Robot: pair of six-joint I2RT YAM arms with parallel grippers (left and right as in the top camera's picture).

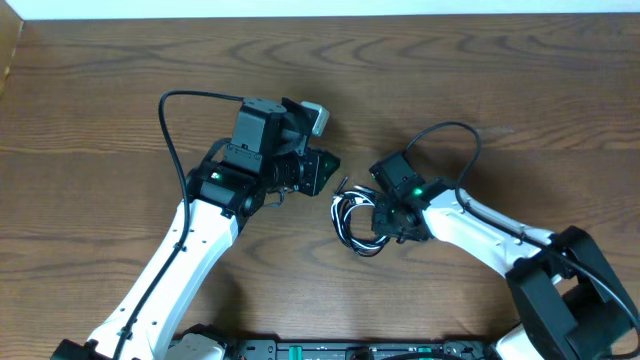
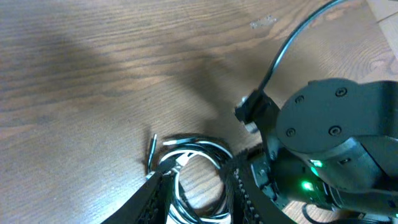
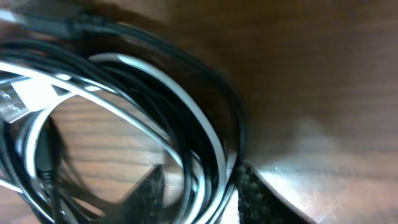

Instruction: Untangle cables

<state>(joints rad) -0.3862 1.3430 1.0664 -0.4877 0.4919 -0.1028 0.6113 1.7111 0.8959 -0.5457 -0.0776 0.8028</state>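
Dark brown wood-grain tabletop (image 1: pixel 100 120), matte, carrying all items listed.

Item 1, nearest: right gripper (image 3: pixel 200 173), black, two textured fingers. One finger stands each side of the right-hand bundle of strands. Whether they press on the strands or only straddle them cannot be told.

Item 2: small flat coil of thin black and white cords (image 3: pixel 174 93), several loops wound together, lying on the wood at table centre, between the two arms.

Item 3: left gripper (image 2: pixel 199 177), black, fingers spread wide and holding nothing. It is poised over the coil's upper-left edge, apart from it in the overhead view.

Item 4: slim dark end plug (image 2: pixel 151 149), lying free on the wood just beyond the coil's rim.

Item 5, farthest: pale strip (image 1: pixel 300 8) along the table's far edge.

Step in hand, by judgement: securing a first hold on the wound coil; no cord has yet been separated.

Next move, by judgement: one gripper pins the bundle while the other takes a single strand or the free plug and draws it outward. The pull should be slow, since the loops overlap closely and may cinch tighter.
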